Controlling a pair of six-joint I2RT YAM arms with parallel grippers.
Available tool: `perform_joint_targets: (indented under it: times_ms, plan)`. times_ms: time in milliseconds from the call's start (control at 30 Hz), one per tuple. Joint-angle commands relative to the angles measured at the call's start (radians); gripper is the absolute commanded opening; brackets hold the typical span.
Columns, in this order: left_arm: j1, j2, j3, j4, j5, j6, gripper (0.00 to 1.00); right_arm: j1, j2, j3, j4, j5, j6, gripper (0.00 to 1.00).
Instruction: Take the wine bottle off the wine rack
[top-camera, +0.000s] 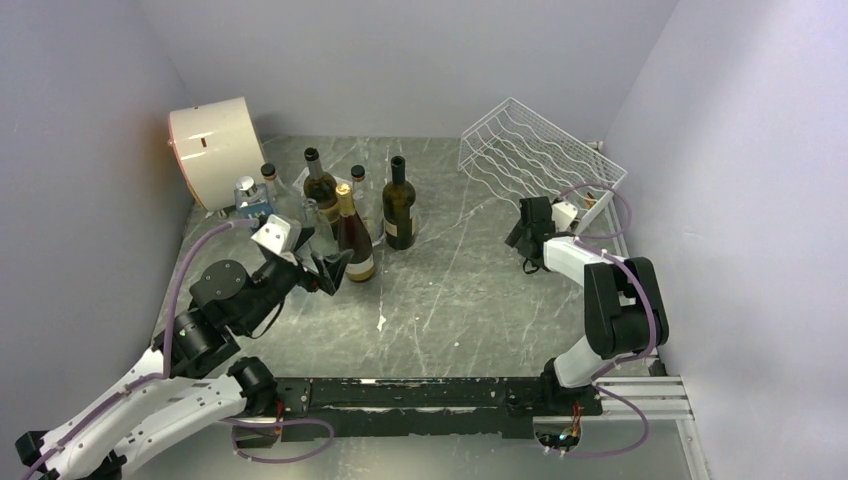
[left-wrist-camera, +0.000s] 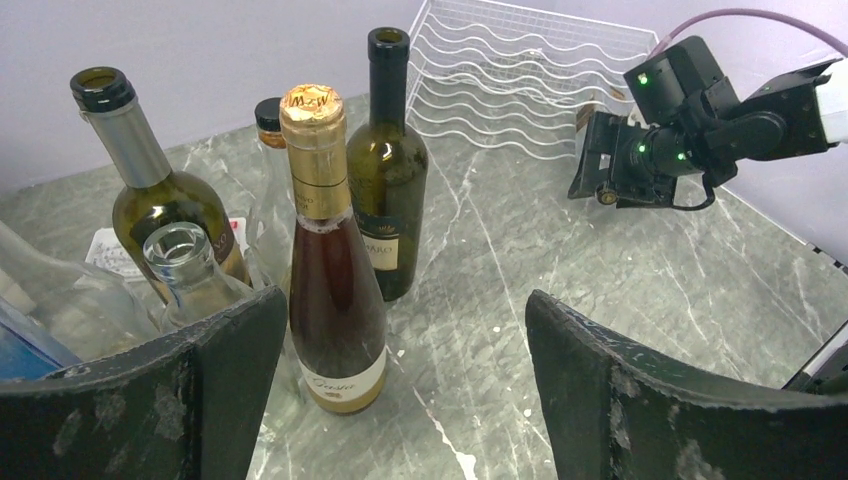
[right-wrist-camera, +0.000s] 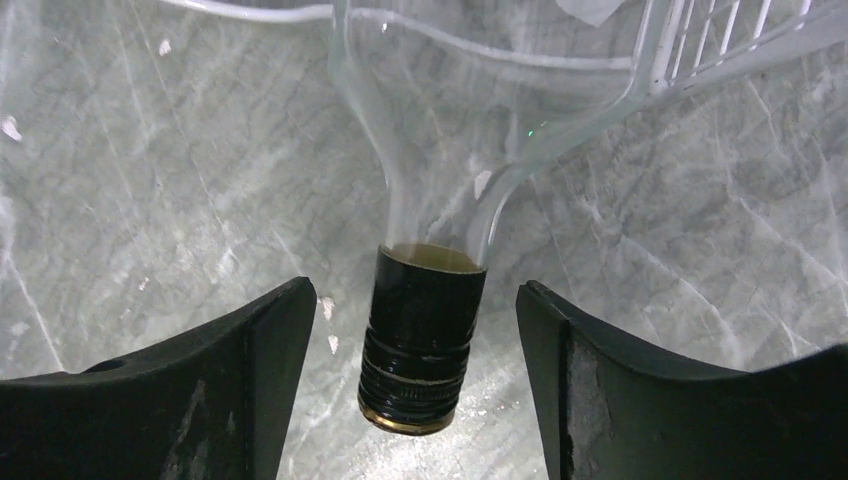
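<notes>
The white wire wine rack (top-camera: 540, 150) stands at the back right and also shows in the left wrist view (left-wrist-camera: 520, 70). In the right wrist view a clear wine bottle (right-wrist-camera: 470, 110) lies in the rack (right-wrist-camera: 700, 40), its black screw cap (right-wrist-camera: 425, 340) pointing out over the table. My right gripper (right-wrist-camera: 415, 300) is open; its fingers flank the cap with gaps on both sides. From above it (top-camera: 545, 222) sits at the rack's front edge. My left gripper (left-wrist-camera: 400, 310) is open and empty, just left of a gold-capped brown bottle (left-wrist-camera: 335, 290).
Several bottles stand at back left (top-camera: 340, 210), among them a dark green one (top-camera: 399, 205). A cream cylindrical drum (top-camera: 215, 150) lies in the back left corner. Purple walls close in on three sides. The grey marbled table (top-camera: 450, 300) lies between the arms.
</notes>
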Motion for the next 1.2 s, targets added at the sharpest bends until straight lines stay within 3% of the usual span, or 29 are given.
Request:
perform_joint_targets:
  times_ms: [0, 200, 467, 600, 767, 1167]
  plan:
    - [0.005, 0.009, 0.032, -0.014, 0.007, -0.011, 0.92, -0.008, -0.006, -0.011, 0.085, 0.053, 0.033, 0.76]
    - [0.004, 0.022, 0.029, -0.01, 0.008, -0.012, 0.91, -0.009, 0.005, -0.022, 0.139, 0.06, 0.013, 0.71]
    - [0.006, 0.023, 0.029, -0.017, -0.025, -0.019, 0.9, -0.008, 0.006, -0.002, 0.099, 0.028, 0.002, 0.54]
    - [0.006, 0.013, 0.02, -0.008, -0.033, -0.014, 0.89, -0.007, -0.06, -0.058, 0.111, -0.048, 0.009, 0.3]
    - [0.006, 0.03, 0.025, -0.015, -0.039, -0.013, 0.89, 0.002, -0.14, -0.105, 0.079, -0.131, 0.024, 0.22]
    - [0.011, 0.044, 0.017, -0.004, -0.032, -0.015, 0.91, 0.329, -0.388, -0.177, -0.208, -0.106, 0.152, 0.16]
